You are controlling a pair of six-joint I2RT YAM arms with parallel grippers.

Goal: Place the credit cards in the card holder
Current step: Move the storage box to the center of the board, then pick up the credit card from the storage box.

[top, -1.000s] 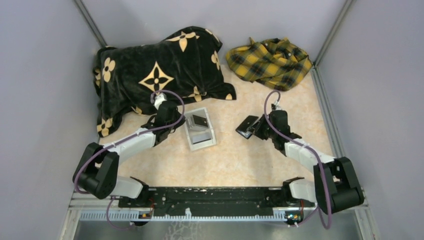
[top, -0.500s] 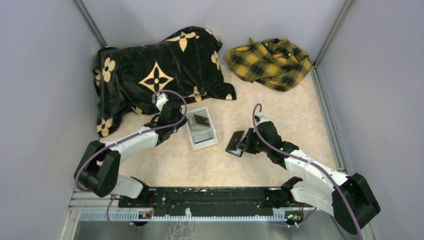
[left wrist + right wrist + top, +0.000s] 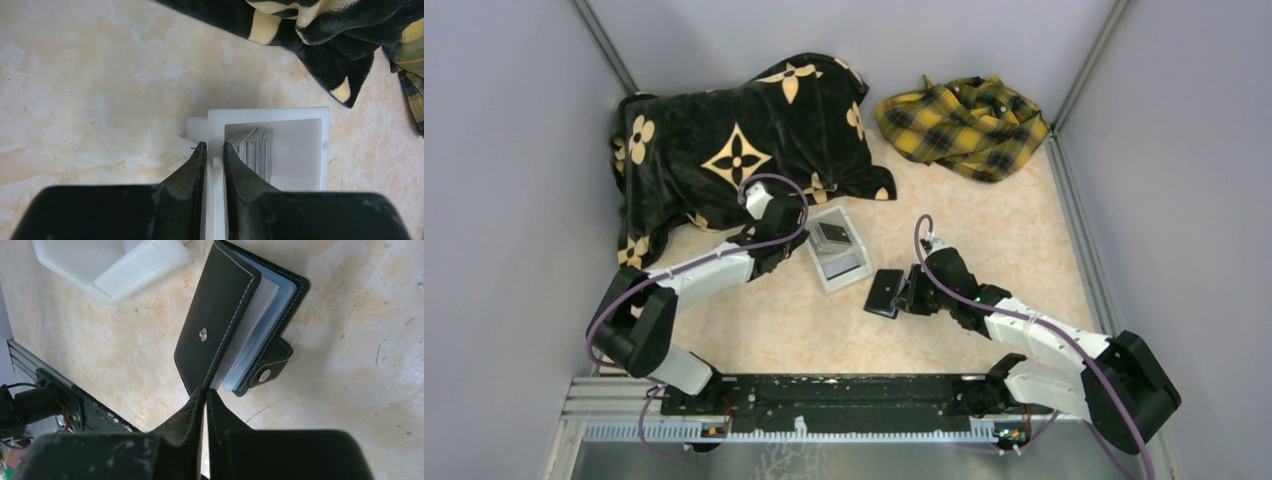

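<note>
card holder [image 3: 220, 325] cover pinched in right gripper [image 3: 204, 392]; left gripper [image 3: 214, 147] clamps box [image 3: 270, 113] wall beside credit cards [image 3: 255, 150]

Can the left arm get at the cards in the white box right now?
Probably not yet: the left tool is clamped on the box wall. The cards stand just inside, open from above, so letting go should free the way.
</note>
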